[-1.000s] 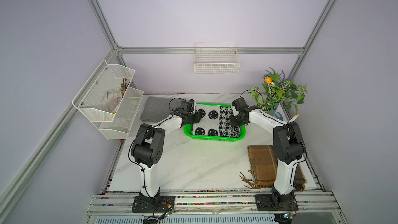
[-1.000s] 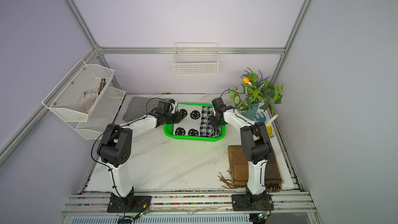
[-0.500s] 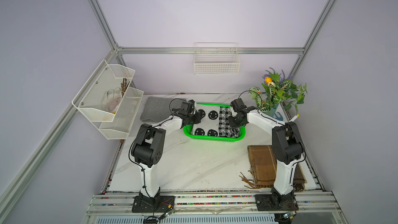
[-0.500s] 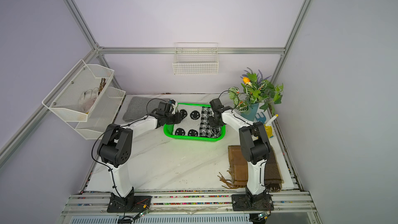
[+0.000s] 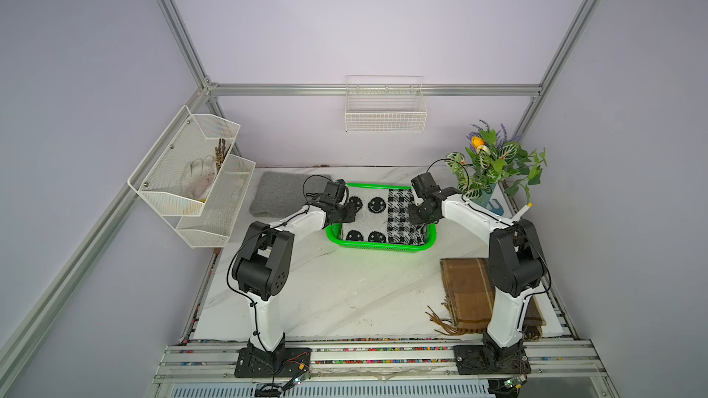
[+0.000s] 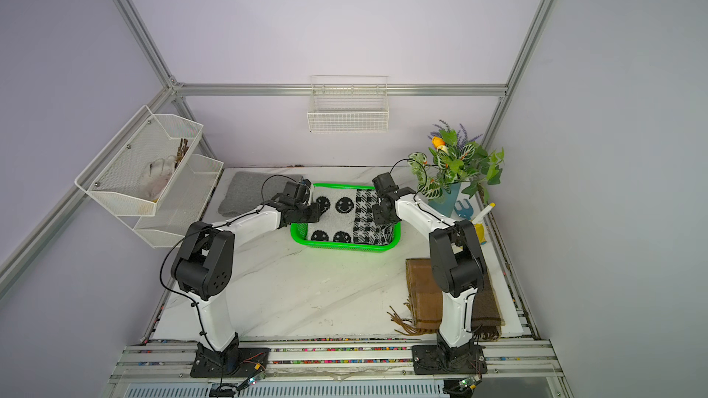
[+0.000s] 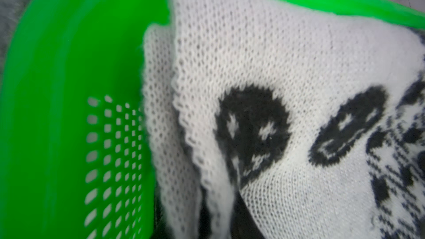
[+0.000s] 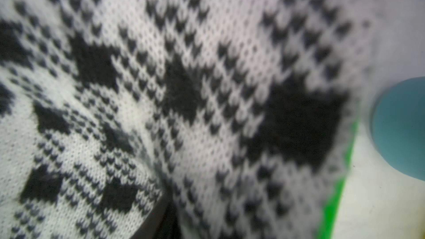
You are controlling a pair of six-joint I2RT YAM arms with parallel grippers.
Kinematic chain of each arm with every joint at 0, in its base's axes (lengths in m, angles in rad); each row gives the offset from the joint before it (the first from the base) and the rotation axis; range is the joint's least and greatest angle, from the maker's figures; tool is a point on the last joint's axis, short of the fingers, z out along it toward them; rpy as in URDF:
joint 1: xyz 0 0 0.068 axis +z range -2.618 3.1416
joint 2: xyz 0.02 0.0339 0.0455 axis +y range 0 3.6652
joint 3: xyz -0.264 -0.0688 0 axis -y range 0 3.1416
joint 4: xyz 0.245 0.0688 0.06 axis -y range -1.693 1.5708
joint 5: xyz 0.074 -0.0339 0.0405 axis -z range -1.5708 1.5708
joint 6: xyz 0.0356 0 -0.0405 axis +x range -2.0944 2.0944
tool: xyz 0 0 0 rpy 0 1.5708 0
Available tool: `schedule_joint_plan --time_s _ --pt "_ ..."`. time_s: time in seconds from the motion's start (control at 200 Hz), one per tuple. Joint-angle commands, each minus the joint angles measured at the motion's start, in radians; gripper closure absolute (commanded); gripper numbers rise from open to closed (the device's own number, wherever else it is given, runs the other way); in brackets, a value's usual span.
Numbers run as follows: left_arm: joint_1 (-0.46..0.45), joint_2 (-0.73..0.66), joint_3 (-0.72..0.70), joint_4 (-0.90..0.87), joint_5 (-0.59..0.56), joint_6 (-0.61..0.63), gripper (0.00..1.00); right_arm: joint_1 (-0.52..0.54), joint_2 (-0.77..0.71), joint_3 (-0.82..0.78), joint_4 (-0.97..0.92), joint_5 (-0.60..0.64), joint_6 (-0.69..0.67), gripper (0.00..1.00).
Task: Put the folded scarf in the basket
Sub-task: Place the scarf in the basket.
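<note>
The folded scarf (image 5: 377,216) (image 6: 343,216) is white knit with black smiley faces and a black check panel. It lies inside the bright green basket (image 5: 379,250) (image 6: 344,250) at the back middle of the table. My left gripper (image 5: 350,213) (image 6: 318,213) is at the scarf's left end, inside the basket wall (image 7: 57,65). My right gripper (image 5: 414,217) (image 6: 378,219) is at the checked right end. In both wrist views the knit (image 7: 276,65) (image 8: 184,77) takes up much of the picture and folds over a dark finger (image 7: 243,217) (image 8: 158,221). The jaw gaps are hidden.
A brown fringed scarf (image 5: 471,292) lies at the front right beside the right arm. A grey cloth (image 5: 283,193) lies left of the basket. A potted plant in a teal vase (image 5: 494,164) (image 8: 400,129) stands right of it. A white mesh shelf (image 5: 191,178) and a wire wall basket (image 5: 385,109) hang on the walls.
Both gripper heads have shifted only slightly at the basket's two ends. The scarf lies in the basket as before.
</note>
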Motion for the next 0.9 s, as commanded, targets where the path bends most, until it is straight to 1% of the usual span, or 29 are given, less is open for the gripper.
schedule_joint_plan --time_s 0.0,0.09,0.175,0.205,0.235,0.27,0.33,0.4,0.455,0.5,0.58,0.635,0.725,0.77,0.845,0.895 --pt "0.013 -0.045 0.021 -0.086 -0.07 0.032 0.73 -0.01 -0.06 -0.014 -0.065 0.07 0.008 0.52" --pt "0.012 -0.048 0.037 -0.087 -0.059 0.033 0.73 -0.009 -0.07 -0.018 -0.073 0.057 0.007 0.52" --pt "0.012 -0.044 0.055 -0.096 -0.045 0.033 0.72 -0.006 -0.069 -0.03 -0.078 0.069 0.007 0.55" --pt "0.014 -0.044 0.056 -0.096 -0.042 0.032 0.7 -0.006 -0.066 -0.034 -0.082 0.08 0.006 0.55" --pt "0.011 -0.045 0.055 -0.096 -0.048 0.031 0.65 -0.006 -0.067 -0.037 -0.083 0.09 0.01 0.55" --pt "0.011 -0.049 0.055 -0.094 -0.056 0.033 0.62 -0.004 -0.068 -0.038 -0.086 0.094 0.011 0.56" --pt "0.011 -0.056 0.047 -0.085 -0.056 0.037 0.61 0.004 -0.079 -0.033 -0.111 0.107 0.016 0.55" --pt "0.011 -0.069 0.04 -0.075 -0.046 0.035 0.57 0.023 -0.114 -0.045 -0.11 0.144 0.02 0.54" --pt "0.009 -0.083 0.039 -0.064 -0.041 0.033 0.54 0.03 -0.129 -0.05 -0.11 0.148 0.022 0.54" --pt "0.009 -0.093 0.044 -0.067 -0.04 0.037 0.54 0.035 -0.134 -0.052 -0.121 0.153 0.024 0.54" --pt "0.009 -0.099 0.062 -0.089 -0.062 0.053 0.53 0.06 -0.148 -0.064 -0.159 0.201 0.038 0.54" --pt "0.013 -0.098 0.07 -0.106 -0.068 0.058 0.52 0.073 -0.175 -0.085 -0.149 0.21 0.043 0.53" --pt "0.014 -0.098 0.073 -0.111 -0.067 0.055 0.49 0.077 -0.22 -0.11 -0.107 0.159 0.042 0.57" --pt "0.014 -0.102 0.074 -0.113 -0.065 0.058 0.49 0.082 -0.233 -0.119 -0.084 0.104 0.036 0.62" --pt "0.013 -0.129 0.066 -0.111 -0.09 0.056 0.49 0.104 -0.231 -0.11 -0.073 0.06 0.029 0.65" --pt "0.013 -0.149 0.067 -0.11 -0.095 0.058 0.49 0.118 -0.225 -0.1 -0.067 0.037 0.027 0.7"
